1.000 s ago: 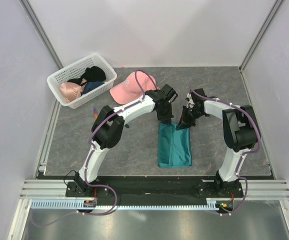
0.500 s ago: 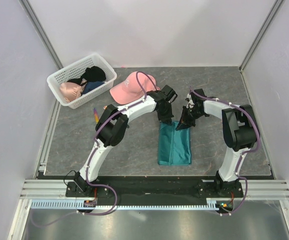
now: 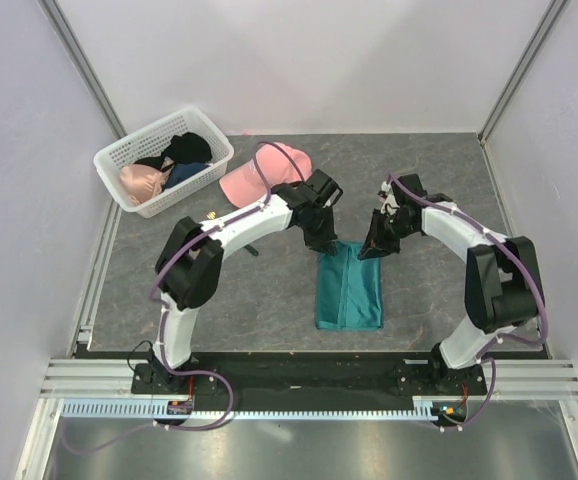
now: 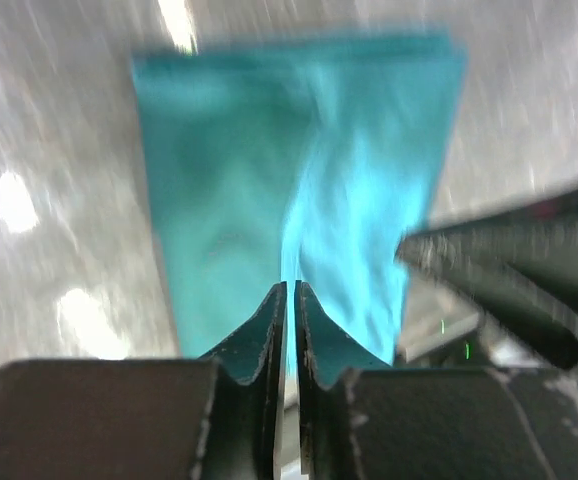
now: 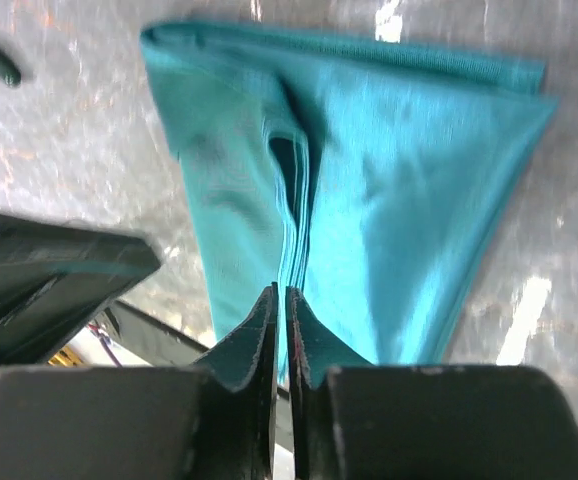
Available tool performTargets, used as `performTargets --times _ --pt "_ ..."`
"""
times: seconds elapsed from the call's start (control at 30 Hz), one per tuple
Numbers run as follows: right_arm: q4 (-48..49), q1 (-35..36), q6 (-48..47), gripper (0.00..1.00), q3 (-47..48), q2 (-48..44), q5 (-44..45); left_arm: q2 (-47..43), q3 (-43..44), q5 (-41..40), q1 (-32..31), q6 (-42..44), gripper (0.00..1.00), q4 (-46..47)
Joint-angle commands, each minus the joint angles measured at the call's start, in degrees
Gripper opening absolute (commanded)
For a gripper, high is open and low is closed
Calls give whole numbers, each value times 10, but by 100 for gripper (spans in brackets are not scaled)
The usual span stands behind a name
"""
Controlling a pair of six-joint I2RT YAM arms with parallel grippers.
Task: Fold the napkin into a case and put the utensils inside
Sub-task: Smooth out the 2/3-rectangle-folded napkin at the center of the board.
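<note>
The folded teal-green cloth napkin (image 3: 349, 295) stretches out ahead of the right gripper (image 5: 280, 295), which is shut and empty above it. The left gripper (image 4: 290, 290), just beside it, seems shut and empty likewise, though its view is blurred.

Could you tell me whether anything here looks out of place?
Only the napkin: the left gripper and right gripper hover empty above its far end, and in the right wrist view the layers along its middle fold gape open instead of lying flat. Nothing spilled or damaged.
</note>
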Motion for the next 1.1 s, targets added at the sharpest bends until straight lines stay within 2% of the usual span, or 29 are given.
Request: performTargets --times 0.0,0.1,0.2,0.37,0.63,0.73,0.9,1.07 --pt "-37 1 -23 13 -27 -60 -1 -90 -84 46 -37 35 11 17" --pt "-48 9 -31 9 -61 -80 -48 -131 -148 59 -60 28 5 46" --pt "-40 45 -28 8 -87 -100 -48 -156 -202 74 -69 10 3 64" --pt "15 89 15 24 -129 -104 -38 -188 -260 79 -73 3 2 81" --pt "58 128 72 35 -190 -121 -20 -197 -308 92 -74 -15 2 107" --pt "54 152 109 36 -188 -132 18 -204 -322 85 -74 -27 2 111" --pt "4 212 205 37 -176 -153 139 -221 -347 74 -73 -32 2 120" --pt "-22 281 260 33 -158 -130 205 -239 -369 76 -67 -28 2 128"
